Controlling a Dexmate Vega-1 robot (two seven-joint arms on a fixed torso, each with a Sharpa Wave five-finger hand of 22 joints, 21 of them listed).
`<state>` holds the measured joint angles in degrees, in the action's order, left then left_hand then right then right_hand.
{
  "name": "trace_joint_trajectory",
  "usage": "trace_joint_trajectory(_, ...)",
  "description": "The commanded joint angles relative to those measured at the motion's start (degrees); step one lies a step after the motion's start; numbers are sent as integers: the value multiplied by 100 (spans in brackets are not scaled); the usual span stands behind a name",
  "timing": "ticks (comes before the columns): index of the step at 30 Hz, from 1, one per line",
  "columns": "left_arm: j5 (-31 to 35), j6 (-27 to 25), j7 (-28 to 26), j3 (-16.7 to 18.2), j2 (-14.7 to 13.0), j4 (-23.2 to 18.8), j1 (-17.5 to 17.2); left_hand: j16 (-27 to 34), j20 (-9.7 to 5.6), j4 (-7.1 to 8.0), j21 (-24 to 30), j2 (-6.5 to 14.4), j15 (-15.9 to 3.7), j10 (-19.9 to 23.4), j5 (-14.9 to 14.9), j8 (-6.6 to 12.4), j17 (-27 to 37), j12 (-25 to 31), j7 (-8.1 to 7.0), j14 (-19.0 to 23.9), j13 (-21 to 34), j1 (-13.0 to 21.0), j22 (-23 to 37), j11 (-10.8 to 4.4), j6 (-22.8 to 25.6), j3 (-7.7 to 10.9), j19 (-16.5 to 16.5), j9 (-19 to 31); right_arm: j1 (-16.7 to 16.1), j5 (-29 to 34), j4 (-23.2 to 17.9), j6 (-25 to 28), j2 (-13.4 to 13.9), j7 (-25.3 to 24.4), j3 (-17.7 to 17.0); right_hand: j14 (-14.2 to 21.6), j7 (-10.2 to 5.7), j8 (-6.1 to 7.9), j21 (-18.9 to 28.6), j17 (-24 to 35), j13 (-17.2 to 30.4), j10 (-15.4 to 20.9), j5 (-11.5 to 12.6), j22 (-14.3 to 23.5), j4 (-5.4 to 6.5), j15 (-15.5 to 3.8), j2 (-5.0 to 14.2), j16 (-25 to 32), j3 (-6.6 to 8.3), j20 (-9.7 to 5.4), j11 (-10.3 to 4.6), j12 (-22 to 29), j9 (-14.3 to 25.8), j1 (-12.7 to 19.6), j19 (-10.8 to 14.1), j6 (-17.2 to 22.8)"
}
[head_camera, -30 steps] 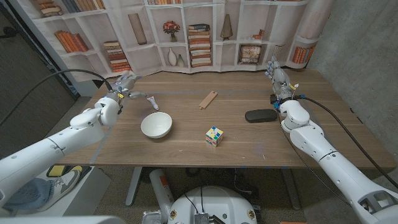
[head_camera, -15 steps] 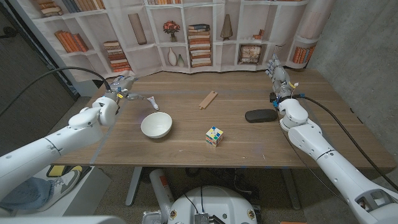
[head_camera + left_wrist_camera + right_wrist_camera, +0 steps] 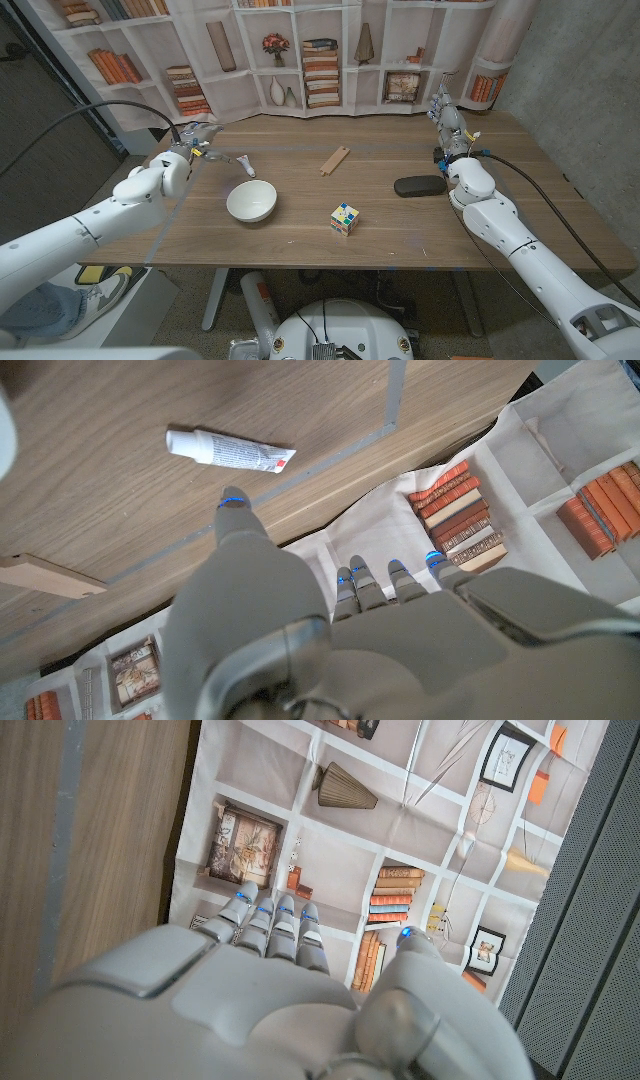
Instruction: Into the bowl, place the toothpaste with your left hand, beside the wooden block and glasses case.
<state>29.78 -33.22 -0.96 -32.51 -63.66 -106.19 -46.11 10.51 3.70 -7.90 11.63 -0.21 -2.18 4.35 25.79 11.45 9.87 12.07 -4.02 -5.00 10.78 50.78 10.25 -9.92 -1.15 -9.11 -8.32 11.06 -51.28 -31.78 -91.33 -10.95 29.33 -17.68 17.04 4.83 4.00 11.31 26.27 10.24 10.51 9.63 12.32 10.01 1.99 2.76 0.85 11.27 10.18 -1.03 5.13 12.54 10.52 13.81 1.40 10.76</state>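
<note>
The toothpaste (image 3: 238,162) is seen lying on the desk (image 3: 300,235), near the far left part, just behind the bowl (image 3: 251,201) and apart from it. In the left wrist view the tube (image 3: 229,450) lies flat, white cap at one end, with nothing touching it. The left hand (image 3: 196,139) is held above the desk just beside the tube, released, with its fingers (image 3: 233,518) apart and nothing grasped. The right hand (image 3: 447,119) is raised at the far right edge, fingers extended together and nothing in it; it is judged to be idle.

The step in hand is judged to be the reach and grasp. The hand should be lowered over the middle of the tube, with the thumb brought to one long side and the fingers to the other, so that the tube is pinched across its width rather than at the cap. As the tube is thin and lies flat, the fingertips would need to be pressed close to the wood or the tube may slide away. Once lifted, it should be carried the short way to the bowl and let go low over the rim. The block (image 3: 335,160) and the case (image 3: 419,185) lie on the desk, well apart from the bowl.
</note>
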Motion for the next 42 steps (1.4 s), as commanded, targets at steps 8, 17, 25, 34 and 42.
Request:
trace_joint_trajectory(8, 831, -40, 699, -362, 121, 67, 351, 7, 98, -9, 1, 14, -124, -115, -20, -39, 13, -46, -150, 3, 21, 137, 20, -104, -123, -35, 9, 16, -32, -43, 52, -112, -66, 19, -16, 58, -30, 21, -29, 34, 28, 73, -2, 10, 5, -15, 4, 6, -41, 2, -4, 50, 34, -38, 39, 39)
trace_joint_trajectory(17, 1547, -17, 957, -646, 251, 220, 565, 6, 118, -29, -2, 94, -121, -143, -25, -34, 13, -55, -228, 2, 15, 307, 20, -123, -170, -6, 10, 17, -33, -36, 41, -117, -91, -39, -28, 61, -28, 18, -48, 35, 29, 80, -1, 10, 11, -17, 6, 4, -51, 2, 3, 49, 34, -55, 47, 39)
trace_joint_trajectory(25, 1981, 128, 1184, -761, 375, 388, 710, 24, 117, -35, 6, 115, -167, -37, -42, 28, 11, -21, -413, 68, 6, 432, 20, -184, -29, -15, 37, 18, -30, -49, 74, -135, -130, -69, -34, 73, -30, 14, -65, 36, 29, 90, -1, 11, 14, -11, 6, 5, -60, 4, 10, 50, 34, -69, 54, 36)
trace_joint_trajectory(34, 2349, 196, 1673, -843, 515, 496, 863, 51, 88, -23, 18, 108, -253, 147, -70, 104, 7, 14, -644, 204, -4, 537, 19, -223, 209, -55, 88, 16, -19, -78, 172, -215, -209, -82, -38, 77, -27, 15, -84, 39, 30, 101, 3, 12, 26, -10, 28, 4, -63, 3, 1, 50, 35, -87, 65, 44)
trace_joint_trajectory(42, 2612, 286, 1757, -855, 592, 555, 875, 48, 112, -5, 14, 116, -293, 351, -93, 187, 5, 39, -808, 283, -11, 633, 18, -226, 519, -92, 108, 13, -4, -87, 226, -258, -245, -85, -37, 86, -30, 14, -99, 40, 30, 117, 5, 13, 34, -13, 37, 5, -70, 1, -2, 53, 36, -105, 78, 49)
